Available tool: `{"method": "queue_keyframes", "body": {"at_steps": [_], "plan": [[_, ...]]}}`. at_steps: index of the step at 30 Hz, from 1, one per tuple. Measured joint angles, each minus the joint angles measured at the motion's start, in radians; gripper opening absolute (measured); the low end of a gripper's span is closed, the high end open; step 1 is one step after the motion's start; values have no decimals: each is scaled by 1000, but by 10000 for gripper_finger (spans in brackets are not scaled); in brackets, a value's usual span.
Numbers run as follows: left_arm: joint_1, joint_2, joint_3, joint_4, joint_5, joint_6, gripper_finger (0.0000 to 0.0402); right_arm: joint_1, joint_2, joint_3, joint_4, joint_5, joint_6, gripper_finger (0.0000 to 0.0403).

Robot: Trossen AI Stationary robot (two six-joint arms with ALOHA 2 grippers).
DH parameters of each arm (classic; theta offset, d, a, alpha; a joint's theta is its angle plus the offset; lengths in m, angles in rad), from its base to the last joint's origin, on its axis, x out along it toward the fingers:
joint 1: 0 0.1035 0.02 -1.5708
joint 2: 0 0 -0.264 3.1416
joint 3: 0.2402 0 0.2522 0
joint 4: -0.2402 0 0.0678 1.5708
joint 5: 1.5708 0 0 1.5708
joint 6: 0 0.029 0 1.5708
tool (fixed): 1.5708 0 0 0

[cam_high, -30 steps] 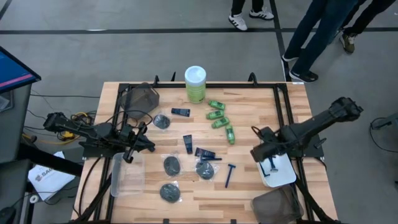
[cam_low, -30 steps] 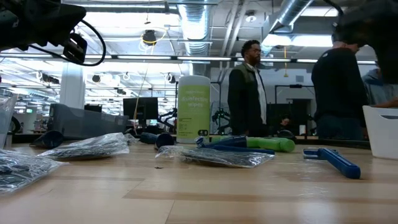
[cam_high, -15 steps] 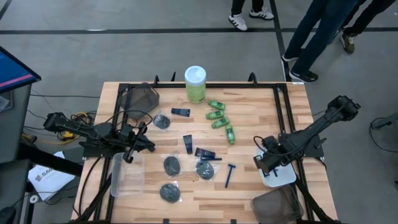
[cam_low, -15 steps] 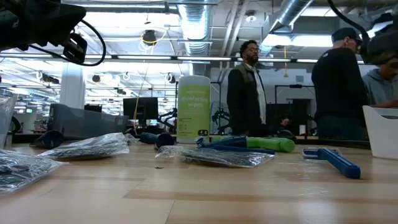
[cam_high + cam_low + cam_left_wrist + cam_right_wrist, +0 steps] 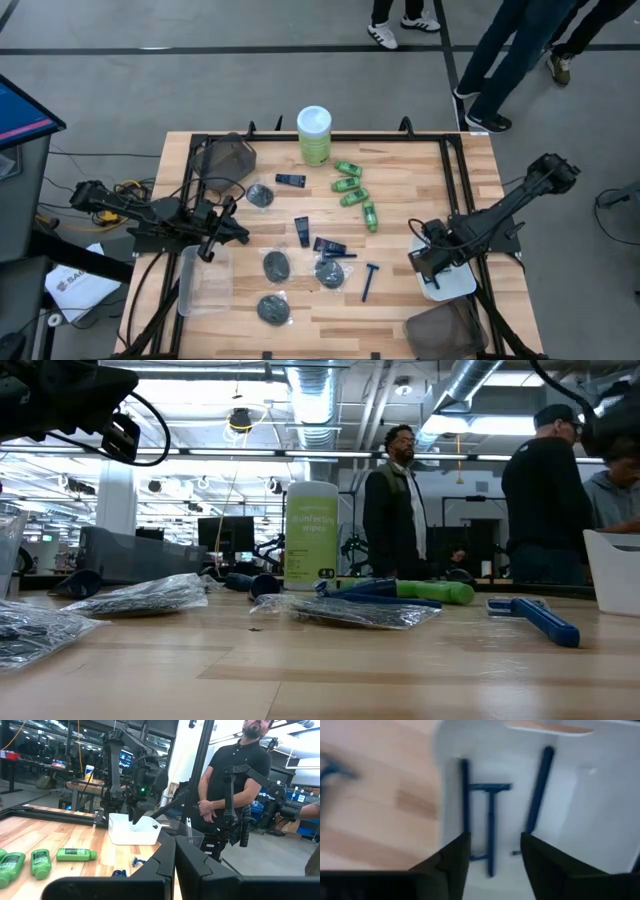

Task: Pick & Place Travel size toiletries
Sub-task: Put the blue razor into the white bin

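Note:
My right gripper [image 5: 432,266] hangs open, pointing down over the white tray [image 5: 458,284] at the table's right. Three thin blue razors [image 5: 491,820] lie flat on the tray floor below its fingers, untouched. One more razor [image 5: 370,281] lies on the wood left of the tray. Green bottles [image 5: 352,190], navy tubes [image 5: 302,230] and bagged black discs [image 5: 275,265] are spread over the table's middle. My left gripper [image 5: 213,243] waits shut at the left, above the table.
A tall green canister with a white lid [image 5: 314,135] stands at the far edge. A clear tray [image 5: 205,280] lies near left. Mesh bins sit far left [image 5: 228,155] and near right [image 5: 445,330]. People stand beyond the table [image 5: 398,500].
My right gripper has moved toward the table's near edge and down, and now stands lower over the white tray.

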Motion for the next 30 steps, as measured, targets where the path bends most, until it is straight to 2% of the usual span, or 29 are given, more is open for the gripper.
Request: {"method": "queue_keyframes", "body": {"at_steps": [5, 10, 19, 25, 30], "plan": [[0, 0, 0, 0, 0, 0, 3, -56, 11, 91, 41, -1, -50, 206], [0, 0, 0, 0, 0, 0, 3, -140, 88, 200, 86, -7, -178, 205], [0, 0, 0, 1, 0, 0, 3, -238, 349, 488, 58, -27, -410, 194], [0, 0, 0, 3, 0, 0, 3, -256, 524, 640, 44, -29, -445, 213], [0, 0, 0, 6, 0, 0, 3, -256, 628, 712, 44, -29, -438, 226]]}}
